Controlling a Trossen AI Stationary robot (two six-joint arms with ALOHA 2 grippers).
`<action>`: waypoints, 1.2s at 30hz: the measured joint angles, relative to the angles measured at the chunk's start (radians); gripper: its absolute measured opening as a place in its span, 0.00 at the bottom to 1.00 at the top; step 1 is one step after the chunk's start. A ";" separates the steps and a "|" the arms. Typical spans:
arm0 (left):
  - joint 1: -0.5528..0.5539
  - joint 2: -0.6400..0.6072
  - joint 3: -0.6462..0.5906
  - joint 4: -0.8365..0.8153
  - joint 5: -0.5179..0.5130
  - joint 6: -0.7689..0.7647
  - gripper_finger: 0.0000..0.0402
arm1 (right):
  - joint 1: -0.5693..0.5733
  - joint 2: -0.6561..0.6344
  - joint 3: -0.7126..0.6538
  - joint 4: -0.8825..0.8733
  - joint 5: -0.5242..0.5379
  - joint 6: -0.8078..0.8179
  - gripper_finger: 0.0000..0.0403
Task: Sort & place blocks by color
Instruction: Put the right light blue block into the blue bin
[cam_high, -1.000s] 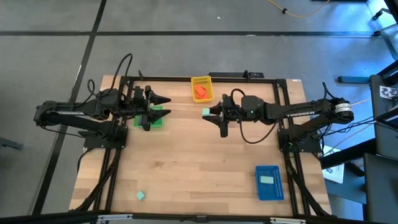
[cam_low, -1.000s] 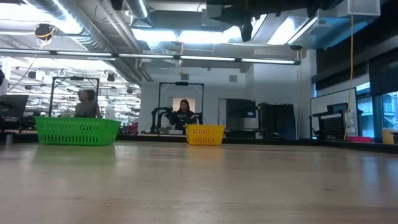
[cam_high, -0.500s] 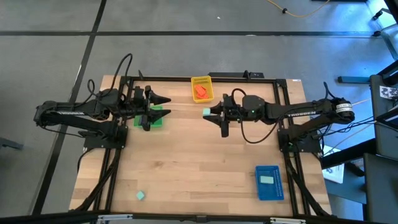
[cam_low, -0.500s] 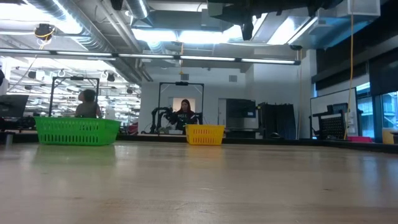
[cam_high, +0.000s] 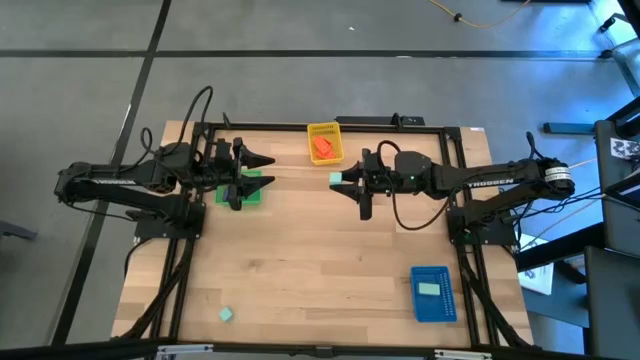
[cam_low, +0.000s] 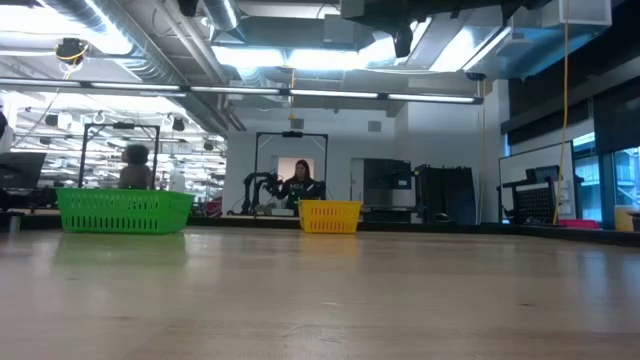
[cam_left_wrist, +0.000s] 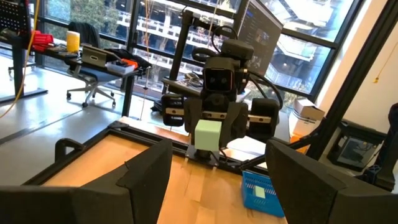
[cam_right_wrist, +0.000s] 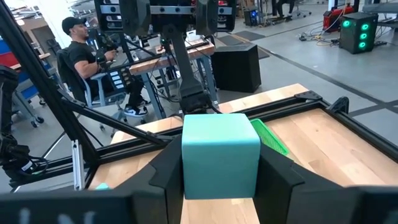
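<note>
While hovering mid-table in the high view, the right gripper (cam_high: 345, 181) is clamping a mint block (cam_high: 335, 179); the left gripper (cam_high: 262, 171), spread empty, is waiting over the green tray (cam_high: 253, 192). Right wrist view: mint block (cam_right_wrist: 220, 153) sitting squarely between the fingers (cam_right_wrist: 166, 175). Judgement: carrying it level, releasing low.

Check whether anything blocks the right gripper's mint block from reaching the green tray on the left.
The left gripper does: it hangs open right over the green tray, facing the right gripper, which holds the mint block up in the air. The table between them is bare.
</note>
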 joint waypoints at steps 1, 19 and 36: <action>0.000 0.000 0.000 0.000 0.000 0.000 0.62 | 0.000 0.000 0.000 0.000 0.000 0.000 0.34; 0.000 0.000 0.000 0.000 0.000 0.000 0.62 | 0.000 0.000 0.000 0.002 0.000 0.024 0.34; 0.000 0.000 0.000 0.000 0.000 -0.001 0.62 | 0.000 0.000 0.000 0.002 -0.001 0.030 0.34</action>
